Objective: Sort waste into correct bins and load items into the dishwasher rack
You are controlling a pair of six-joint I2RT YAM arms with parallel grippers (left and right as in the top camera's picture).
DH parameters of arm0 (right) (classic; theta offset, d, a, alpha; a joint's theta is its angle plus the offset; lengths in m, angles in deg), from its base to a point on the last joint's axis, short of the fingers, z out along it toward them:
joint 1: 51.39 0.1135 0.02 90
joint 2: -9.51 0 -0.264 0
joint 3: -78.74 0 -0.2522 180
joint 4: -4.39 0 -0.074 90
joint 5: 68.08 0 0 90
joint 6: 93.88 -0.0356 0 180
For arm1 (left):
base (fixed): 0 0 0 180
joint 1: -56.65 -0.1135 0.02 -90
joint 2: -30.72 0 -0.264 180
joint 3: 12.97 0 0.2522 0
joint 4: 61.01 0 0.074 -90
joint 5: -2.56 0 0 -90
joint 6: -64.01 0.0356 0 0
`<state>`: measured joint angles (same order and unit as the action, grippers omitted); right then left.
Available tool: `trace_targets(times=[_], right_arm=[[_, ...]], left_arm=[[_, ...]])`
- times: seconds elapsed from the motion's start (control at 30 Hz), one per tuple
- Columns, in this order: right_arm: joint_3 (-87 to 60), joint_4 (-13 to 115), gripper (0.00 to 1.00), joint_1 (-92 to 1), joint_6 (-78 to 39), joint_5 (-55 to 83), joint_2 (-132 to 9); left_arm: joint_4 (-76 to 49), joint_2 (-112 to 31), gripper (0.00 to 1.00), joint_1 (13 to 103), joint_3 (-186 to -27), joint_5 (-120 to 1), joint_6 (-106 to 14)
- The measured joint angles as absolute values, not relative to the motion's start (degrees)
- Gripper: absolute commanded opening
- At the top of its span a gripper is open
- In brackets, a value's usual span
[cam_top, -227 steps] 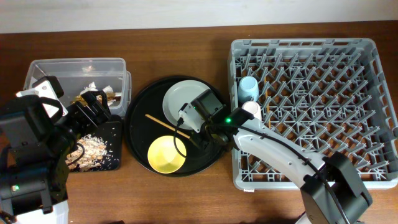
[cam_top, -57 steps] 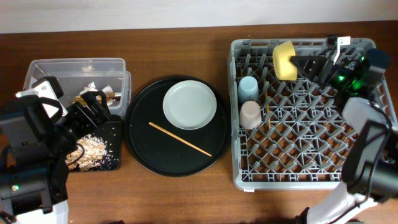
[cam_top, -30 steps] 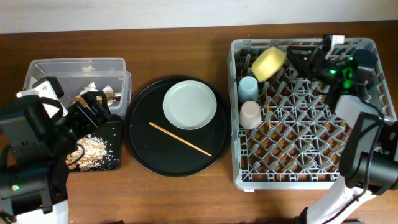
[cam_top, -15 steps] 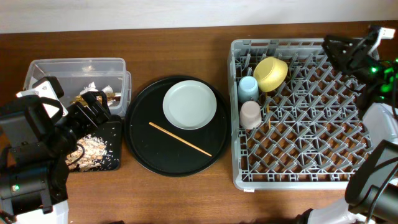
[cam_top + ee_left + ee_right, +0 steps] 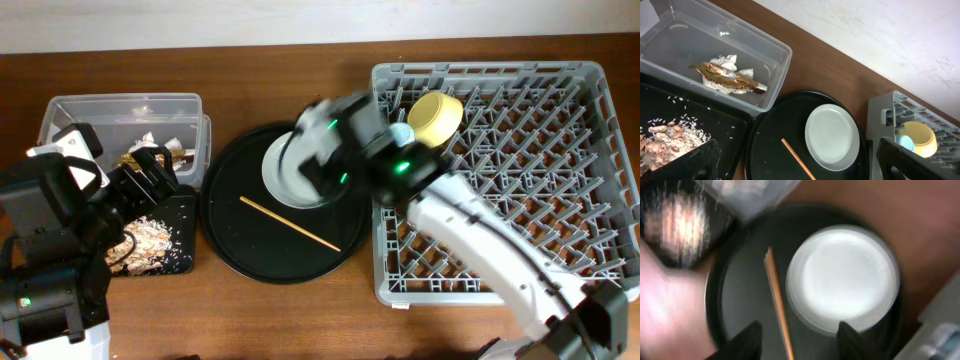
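Brown wooden tabletop point(image 5: 300, 320) runs under everything, with a pale wall behind it in the left wrist view. Motion blur smears the right arm in the overhead view and the whole right wrist view, so edges there are soft.

The right gripper point(image 5: 802, 339) hangs over the large round black tray point(image 5: 225, 215), its two dark fingers spread apart and pinching nothing. Its arm covers part of the pale grey-green round plate point(image 5: 278, 178) and a corner of the large square grey plastic rack point(image 5: 520, 200).

One small blue cup point(image 5: 905, 143) peeps out at that corner, half hidden, just beside one yellow bowl point(image 5: 437, 115) lying tilted among the upright pegs. One thin wooden chopstick point(image 5: 290, 223) lies flat on the round tray beside the smooth plate; whether a second lies against it I cannot tell.

The left gripper point(image 5: 797, 152) is spread wide and empty, its fingers cut off at the frame's bottom edge.

One clear rectangular plastic tub point(image 5: 685, 40) holds one crumpled white tissue point(image 5: 729, 62) and one crinkled golden-brown wrapper point(image 5: 727, 75). Just beside it, one shallow black rectangular tray point(image 5: 715, 117) holds brownish-beige crumbly scraps point(image 5: 665, 142), partly hidden.
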<state>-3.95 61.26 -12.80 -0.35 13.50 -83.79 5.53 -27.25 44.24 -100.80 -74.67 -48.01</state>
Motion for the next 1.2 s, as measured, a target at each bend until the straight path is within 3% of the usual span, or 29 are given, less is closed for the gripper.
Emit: trace_targets(times=[0.1, 0.13, 0.5, 0.7, 0.8, 0.87, 1.2], right_arm=[[-3.92, 67.25, 0.23, -6.57, 4.0, 16.34, -88.16], [-3.92, 68.3, 0.22, -5.92, 4.68, 16.71, -90.32], [-3.9, 68.41, 0.22, -5.44, 5.86, 17.5, -110.21], [-3.33, 68.46, 0.15, -5.44, 5.99, 17.89, -110.67], [-3.01, 69.2, 0.22, -5.48, 6.03, 17.82, -110.67], [-2.77, 70.44, 0.36, -5.48, 6.32, 17.91, -110.34], [-2.77, 70.12, 0.38, -7.8, 7.98, 30.11, -107.0]], left_arm=[[5.59, -27.25, 0.99, 44.24, -100.8, -74.67, -47.98], [5.64, -27.25, 0.99, 44.24, -100.8, -74.67, -47.98], [5.62, -27.25, 0.99, 44.24, -100.8, -74.69, -48.01], [5.66, -27.25, 0.99, 44.24, -100.8, -74.67, -47.98], [5.66, -27.25, 0.99, 44.24, -100.8, -74.69, -47.98], [5.68, -27.25, 0.99, 44.24, -100.77, -74.67, -47.98], [5.66, -27.25, 0.99, 44.24, -100.8, -74.67, -48.01]])
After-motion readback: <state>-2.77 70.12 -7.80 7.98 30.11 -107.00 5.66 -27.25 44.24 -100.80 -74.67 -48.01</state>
